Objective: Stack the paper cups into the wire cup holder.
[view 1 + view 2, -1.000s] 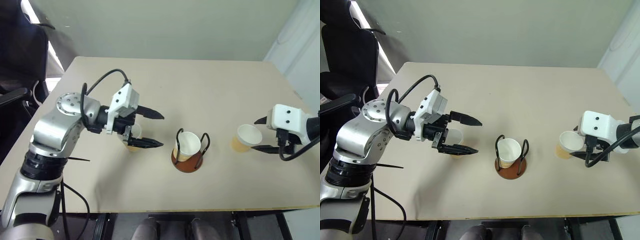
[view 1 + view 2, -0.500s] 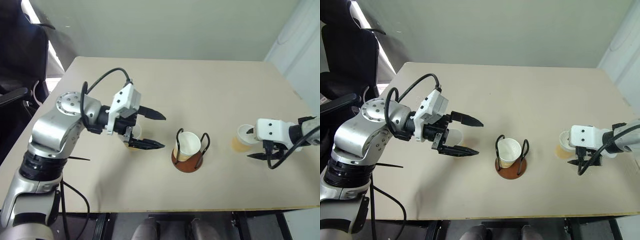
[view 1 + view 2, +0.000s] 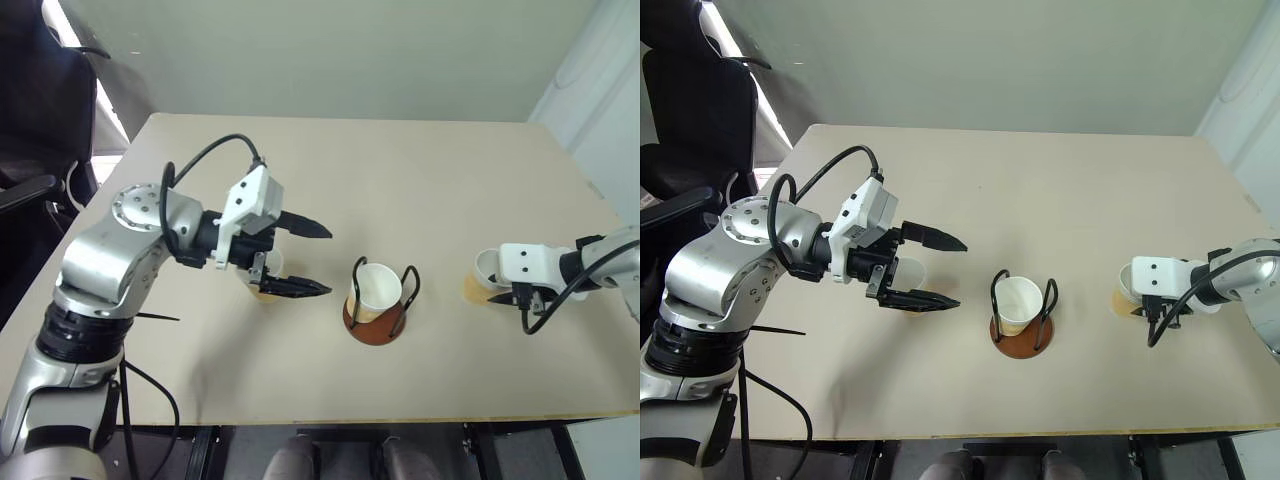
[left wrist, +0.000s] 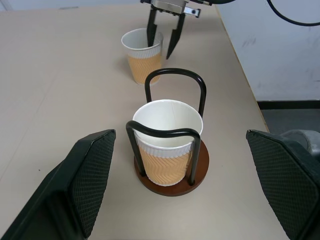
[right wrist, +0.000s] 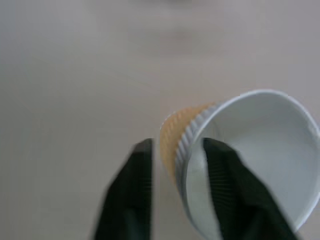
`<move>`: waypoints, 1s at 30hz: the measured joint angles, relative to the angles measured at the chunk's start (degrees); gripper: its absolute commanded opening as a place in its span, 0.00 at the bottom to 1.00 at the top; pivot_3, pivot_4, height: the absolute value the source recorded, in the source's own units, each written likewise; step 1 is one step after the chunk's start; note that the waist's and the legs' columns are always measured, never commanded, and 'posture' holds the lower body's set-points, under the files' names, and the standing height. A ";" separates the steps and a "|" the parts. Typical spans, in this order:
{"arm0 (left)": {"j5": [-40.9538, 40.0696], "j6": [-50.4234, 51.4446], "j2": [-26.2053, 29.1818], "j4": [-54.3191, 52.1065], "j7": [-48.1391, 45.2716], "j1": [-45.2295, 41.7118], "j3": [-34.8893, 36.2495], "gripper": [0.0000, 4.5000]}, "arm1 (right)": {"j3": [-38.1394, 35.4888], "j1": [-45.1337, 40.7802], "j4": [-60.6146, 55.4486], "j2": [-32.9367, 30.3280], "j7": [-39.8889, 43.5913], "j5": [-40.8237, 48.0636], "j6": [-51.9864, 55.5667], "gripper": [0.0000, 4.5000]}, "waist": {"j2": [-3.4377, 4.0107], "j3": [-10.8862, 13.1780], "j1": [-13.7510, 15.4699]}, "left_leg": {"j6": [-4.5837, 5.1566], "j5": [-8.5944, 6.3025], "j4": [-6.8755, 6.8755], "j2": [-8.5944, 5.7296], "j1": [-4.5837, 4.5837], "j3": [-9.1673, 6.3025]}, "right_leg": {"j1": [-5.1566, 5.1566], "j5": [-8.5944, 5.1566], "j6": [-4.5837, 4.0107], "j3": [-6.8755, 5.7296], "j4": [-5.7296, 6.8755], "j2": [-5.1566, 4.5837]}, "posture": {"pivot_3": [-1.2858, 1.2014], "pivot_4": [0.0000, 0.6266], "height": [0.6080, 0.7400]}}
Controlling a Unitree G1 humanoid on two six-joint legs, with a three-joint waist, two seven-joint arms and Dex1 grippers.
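So the right gripper (image 4: pixel 163 39) has its two fingers straddling the rim of the paper cup (image 3: pixel 484 276) at about 3 o'clock on the table (image 3: pixel 400 180), one finger inside and one outside the wall, narrowed around it but I can't tell for sure if they're actually pinching. In the right wrist view that cup looks tilted. Dead centre sits the wire cup holder (image 3: pixel 375 322), with one cup (image 3: pixel 374 288) already standing between its black loops. Over at 9 o'clock from the holder, the left gripper (image 3: pixel 314 258) hovers with fingers spread wide, holding nothing. Right under it stands the third cup (image 3: pixel 906 276), upright on the table.
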 measured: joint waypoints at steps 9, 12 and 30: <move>0.03 -0.26 0.05 0.03 0.01 0.26 0.31 1.00 | -2.41 -1.47 -6.12 -0.07 0.71 2.16 3.61 0.01 | 0.00 0.00 -0.04 | 0.00 0.00 -0.01 0.00 0.00 0.01 | 0.00 0.00 0.00 0.00 0.00 0.00 | 0.52 0.24 1.00; 0.05 -0.47 0.11 0.07 0.01 0.52 0.36 1.00 | -4.15 -2.66 -8.38 -0.37 1.06 3.24 4.98 0.01 | 0.00 0.00 0.00 | -0.01 0.00 0.00 0.00 0.00 0.00 | 0.01 0.00 0.00 0.00 -0.02 0.00 | 0.52 0.24 1.00; 1.59 -3.21 0.05 4.34 -2.09 -0.38 -0.29 1.00 | -2.86 -27.16 -27.69 3.42 2.66 17.53 23.33 0.01 | -0.07 -0.05 -0.26 | 0.00 0.00 -0.05 0.04 -0.04 -0.09 | -0.04 -0.05 -0.08 -0.04 -0.10 0.05 | 0.52 0.24 1.00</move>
